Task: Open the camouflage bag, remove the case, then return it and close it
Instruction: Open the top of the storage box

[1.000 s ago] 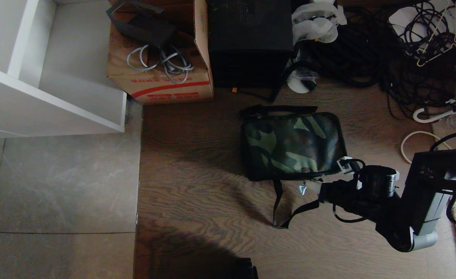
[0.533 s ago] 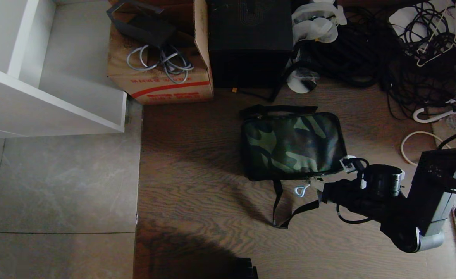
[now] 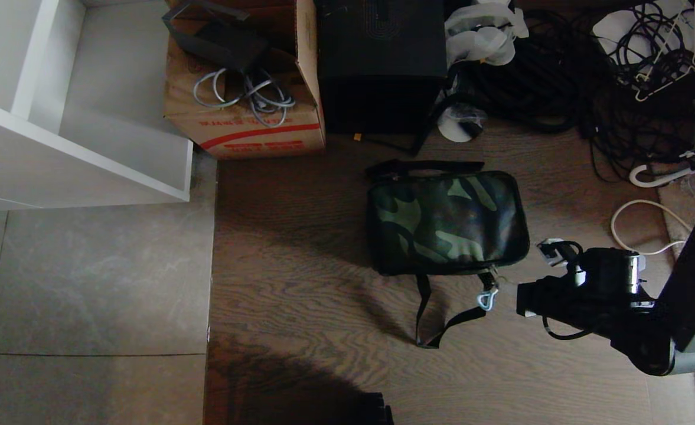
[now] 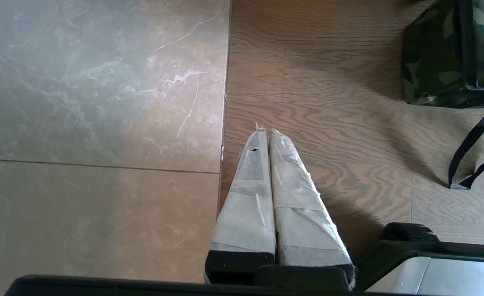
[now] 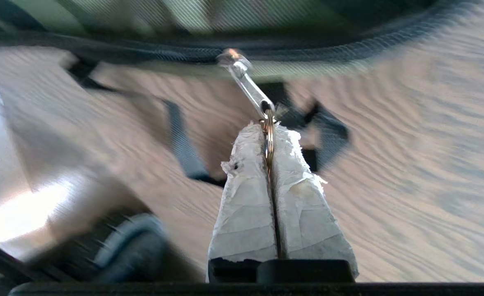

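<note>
The camouflage bag (image 3: 447, 221) lies on the wood floor with its lid down; its corner also shows in the left wrist view (image 4: 451, 53). The case is in view. My right gripper (image 5: 268, 133) is shut on the metal ring of the bag's zipper pull (image 5: 246, 80), drawn taut from the zipper line. In the head view the white zipper clip (image 3: 488, 300) hangs off the bag's front right corner, just left of the right gripper (image 3: 509, 295). My left gripper (image 4: 266, 131) is shut and empty, parked over the seam between tile and wood.
The bag's black strap (image 3: 436, 321) trails on the floor in front of it. Behind it stand a cardboard box (image 3: 244, 118) and a tall black box (image 3: 381, 59). Tangled cables (image 3: 560, 77) fill the back right. A white shelf unit (image 3: 75, 136) stands at the left.
My right gripper closed on the zipper ring and pulled to the right along the bag's front edge; the clip went with it. The left arm stayed still.
</note>
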Available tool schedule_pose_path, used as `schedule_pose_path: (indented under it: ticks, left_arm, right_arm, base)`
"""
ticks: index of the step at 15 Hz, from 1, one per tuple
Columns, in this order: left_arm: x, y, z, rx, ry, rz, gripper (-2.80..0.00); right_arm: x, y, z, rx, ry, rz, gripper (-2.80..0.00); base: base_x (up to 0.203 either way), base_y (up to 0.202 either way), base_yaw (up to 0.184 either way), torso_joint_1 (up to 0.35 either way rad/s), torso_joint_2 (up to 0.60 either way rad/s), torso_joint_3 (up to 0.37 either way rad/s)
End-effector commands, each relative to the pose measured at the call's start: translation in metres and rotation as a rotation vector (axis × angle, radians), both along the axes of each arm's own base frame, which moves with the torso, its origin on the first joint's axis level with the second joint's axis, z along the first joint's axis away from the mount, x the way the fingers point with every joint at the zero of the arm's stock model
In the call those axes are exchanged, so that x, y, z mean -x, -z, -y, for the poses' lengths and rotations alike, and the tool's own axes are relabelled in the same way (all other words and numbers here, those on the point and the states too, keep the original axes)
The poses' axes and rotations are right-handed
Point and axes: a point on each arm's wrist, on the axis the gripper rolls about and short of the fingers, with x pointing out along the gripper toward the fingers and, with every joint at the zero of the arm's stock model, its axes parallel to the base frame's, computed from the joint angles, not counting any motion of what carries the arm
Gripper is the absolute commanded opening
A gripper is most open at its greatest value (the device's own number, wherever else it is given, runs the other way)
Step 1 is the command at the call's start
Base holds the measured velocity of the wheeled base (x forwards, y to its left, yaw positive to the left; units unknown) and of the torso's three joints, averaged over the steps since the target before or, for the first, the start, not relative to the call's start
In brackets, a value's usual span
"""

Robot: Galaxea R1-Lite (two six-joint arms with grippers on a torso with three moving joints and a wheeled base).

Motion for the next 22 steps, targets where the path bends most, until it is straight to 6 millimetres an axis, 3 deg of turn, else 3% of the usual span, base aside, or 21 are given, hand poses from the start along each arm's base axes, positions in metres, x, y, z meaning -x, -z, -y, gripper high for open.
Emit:
schedule_pose_path:
  ticks: [1, 11, 22]
  left_arm:
    - [-0.001, 0.002, 0.0, 0.0, -0.001, -0.008, -2.8]
    - [-0.001, 0.002, 0.0, 0.0, -0.001, -0.008, -2.8]
    - [-0.001, 0.002, 0.0, 0.0, -0.001, -0.009, -2.8]
  right_arm:
    - [0.0, -0.008, 0.011, 0.006, 0.015, 0.032, -2.8]
    - [0.001, -0.022, 0.037, 0.013, 0.022, 0.085, -2.8]
    - [0.002, -0.028, 0.071, 0.051, 0.047, 0.033, -2.8]
  base:
    - [0.0, 0.0, 0.0, 0.0, 0.0, 0.0]
    - [0.0, 0.0, 0.0, 0.0, 0.0, 0.0]
    - [0.0, 0.0, 0.0, 0.0, 0.0, 0.0]
